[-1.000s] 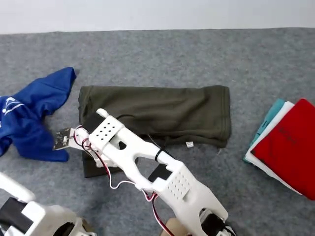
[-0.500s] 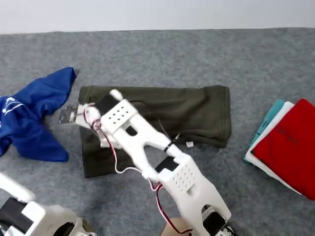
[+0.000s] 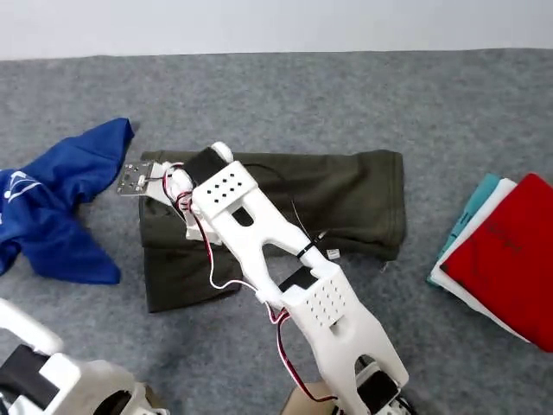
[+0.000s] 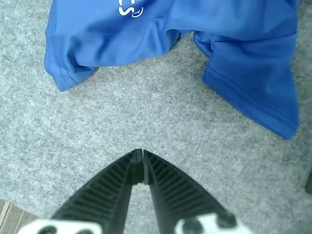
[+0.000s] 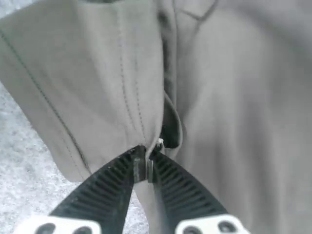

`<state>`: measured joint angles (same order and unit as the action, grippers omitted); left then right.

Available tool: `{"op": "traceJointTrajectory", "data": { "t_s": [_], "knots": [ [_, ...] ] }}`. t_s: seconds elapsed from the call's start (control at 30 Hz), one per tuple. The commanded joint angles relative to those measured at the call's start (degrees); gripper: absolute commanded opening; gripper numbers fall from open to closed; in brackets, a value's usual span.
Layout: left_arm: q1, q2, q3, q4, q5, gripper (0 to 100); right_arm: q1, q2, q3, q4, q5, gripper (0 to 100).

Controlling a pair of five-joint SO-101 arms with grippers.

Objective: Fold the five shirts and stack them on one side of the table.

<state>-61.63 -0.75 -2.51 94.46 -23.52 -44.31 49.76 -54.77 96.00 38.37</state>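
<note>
Plainly, the olive shirt (image 3: 346, 203) was the garment being worked. It lay across the middle of the grey worktop (image 3: 302, 95) as a long band already folded lengthwise, with a flap of cloth hanging toward the near side at the end nearest the blue shirt (image 3: 52, 216). The right hand (image 5: 145, 158) sat over that end with its jaws drawn together, pinching a seamed edge of the olive cloth between the tips. Its arm stretched out over the shirt from the near edge of the worktop.

The blue shirt lay crumpled and unfolded just beside the olive one, at the far side from the stack. The left hand (image 4: 142, 163) hung over bare worktop near the blue shirt with its jaws pressed together and nothing between them.

Well apart at the opposite side, a stack showed a red shirt (image 3: 510, 259) on top, a white layer under it and a teal edge at the bottom. By that count three shirts looked done, the olive was the fourth and mid-fold, and the blue remained.

The next move would likely call for carrying the pinched end across the band toward the stack side. The cloth would need laying flat before the hand let go, so the fold did not bunch.
</note>
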Motion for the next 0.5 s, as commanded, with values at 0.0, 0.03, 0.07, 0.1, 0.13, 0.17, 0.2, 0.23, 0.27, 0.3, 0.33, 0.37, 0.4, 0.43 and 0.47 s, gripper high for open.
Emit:
{"op": "traceJointTrajectory", "data": {
  "t_s": [0.0,0.03,0.07,0.1,0.13,0.17,0.2,0.23,0.27,0.3,0.33,0.37,0.4,0.43,0.47],
  "knots": [
    [0.18,-0.18,-0.13,-0.97,-0.18,1,0.31,-0.66,-2.73,0.48,0.26,9.4],
    [0.18,-0.26,-0.13,-0.88,-0.18,1,0.31,-0.66,-2.81,0.48,0.26,12.7],
    [0.09,-0.35,-0.13,-0.88,-0.18,1,0.31,-0.66,-2.81,0.48,0.26,15.6],
    [0.09,-0.44,-0.13,-0.88,-0.18,1,0.31,-0.66,-2.81,0.48,0.26,18.4],
    [0.09,-0.44,-0.13,-0.88,-0.18,1,0.31,-0.66,-2.81,0.31,0.26,20.7],
    [0.00,-0.44,-0.13,-0.88,-0.18,1,0.22,-0.66,-2.81,0.04,0.26,22.3],
    [0.00,-0.44,-0.13,-0.88,-0.18,1,0.22,-0.66,-2.81,-0.13,0.26,23.2],
    [0.00,-0.35,-0.13,-0.79,-0.18,1,0.13,-0.66,-2.90,-0.31,0.26,23.7],
    [0.00,-0.18,-0.13,-0.79,-0.18,1,-0.13,-0.57,-2.90,-0.84,0.26,23.7],
    [0.00,-0.18,-0.13,-0.70,-0.18,1,-0.40,-0.22,-2.90,-1.36,0.26,23.7],
    [0.09,-0.18,-0.13,-0.70,-0.18,1,-0.48,-0.04,-2.90,-1.71,0.26,23.7],
    [0.18,-0.18,-0.13,-0.70,-0.18,1,-0.92,-0.04,-2.81,-2.24,0.26,23.7],
    [0.18,-0.18,-0.13,-0.70,-0.18,1,-1.36,0.04,-2.73,-2.51,0.26,23.7],
    [0.18,-0.18,-0.13,-0.70,-0.18,1,-1.89,0.04,-2.73,-2.59,0.26,23.7],
    [0.18,-0.18,-0.13,-0.79,-0.18,1,-2.51,0.04,-2.73,-2.59,0.26,23.7]
  ]
}}
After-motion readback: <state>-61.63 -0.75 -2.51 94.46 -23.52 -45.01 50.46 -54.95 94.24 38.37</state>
